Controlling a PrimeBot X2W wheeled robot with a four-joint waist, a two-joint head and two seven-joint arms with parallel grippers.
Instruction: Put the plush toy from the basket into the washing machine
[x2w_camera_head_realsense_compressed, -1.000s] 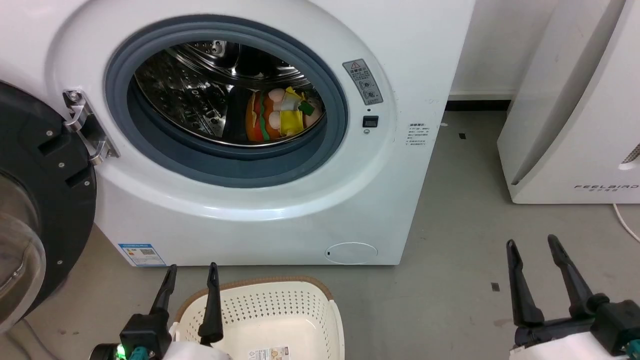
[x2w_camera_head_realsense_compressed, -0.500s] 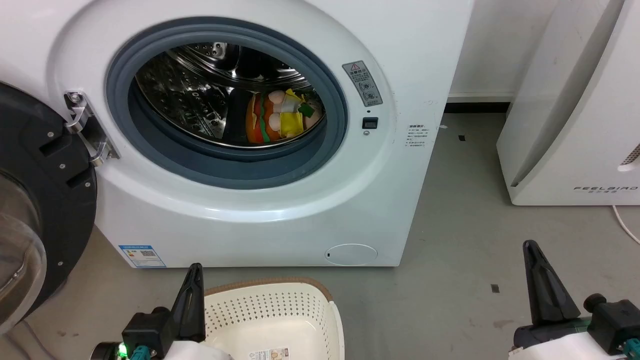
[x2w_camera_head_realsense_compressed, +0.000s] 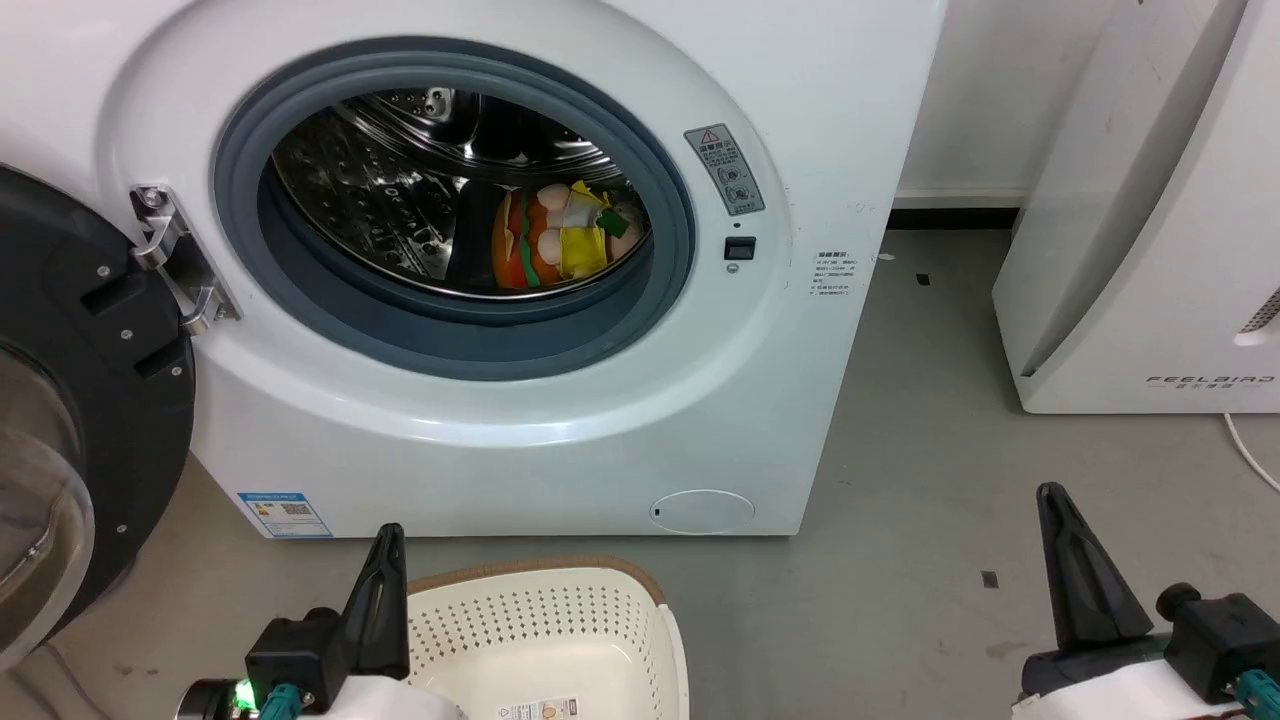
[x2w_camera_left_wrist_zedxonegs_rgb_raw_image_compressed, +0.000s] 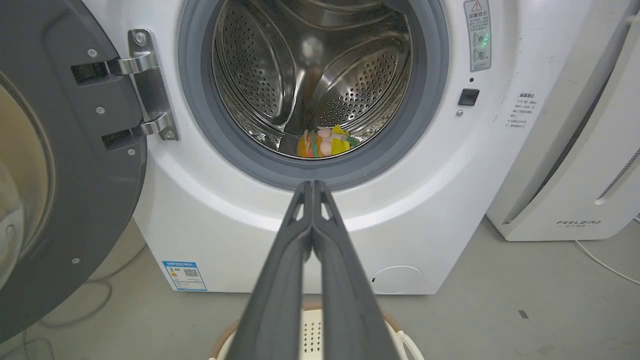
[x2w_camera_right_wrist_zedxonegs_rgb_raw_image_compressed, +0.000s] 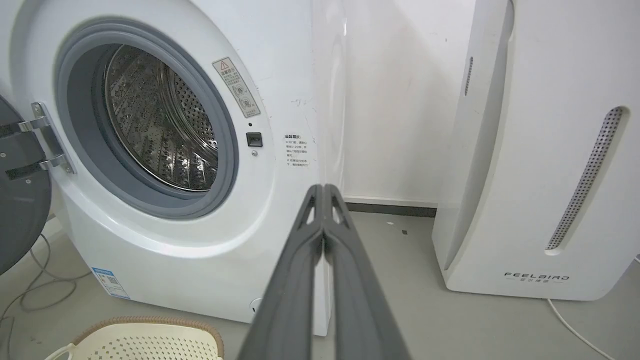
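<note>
Lying in the bottom of the drum (x2w_camera_head_realsense_compressed: 380, 200), the toy (x2w_camera_head_realsense_compressed: 550, 235) is already inside the washer (x2w_camera_head_realsense_compressed: 560, 440), so I judge the task done, with no reach left to make. Were one needed, it would turn on this: the toy sits ahead of and above the left pincer (x2w_camera_head_realsense_compressed: 388, 532). In the left wrist view it shows just past that pincer's tips, almost straight along the fingers and beyond the grey gasket (x2w_camera_head_realsense_compressed: 450, 330). It seems to lie on its side with its long axis across the fingers' line, burger layers to their left and yellow clothing to their right, though it is small in view. The left pincer is clenched on nothing, its two fingers pressed flat together. The right pincer (x2w_camera_head_realsense_compressed: 1048, 492) is likewise clenched and bare. It stands well off to the right, and its own view has it aimed at the washer's right corner, so the left arm is much the nearer to the toy. The basket (x2w_camera_head_realsense_compressed: 545, 620) lies under and just right of the left pincer, and what shows of its bottom holds a label sticker and no toy. The door (x2w_camera_head_realsense_compressed: 60, 400) hangs wide open, well to the left of the left pincer and off its line. Nothing stands between those tips and the mouth but the gasket's raised lip. A white appliance (x2w_camera_head_realsense_compressed: 1150, 250) stands ahead and right of the right pincer, apart from it.
</note>
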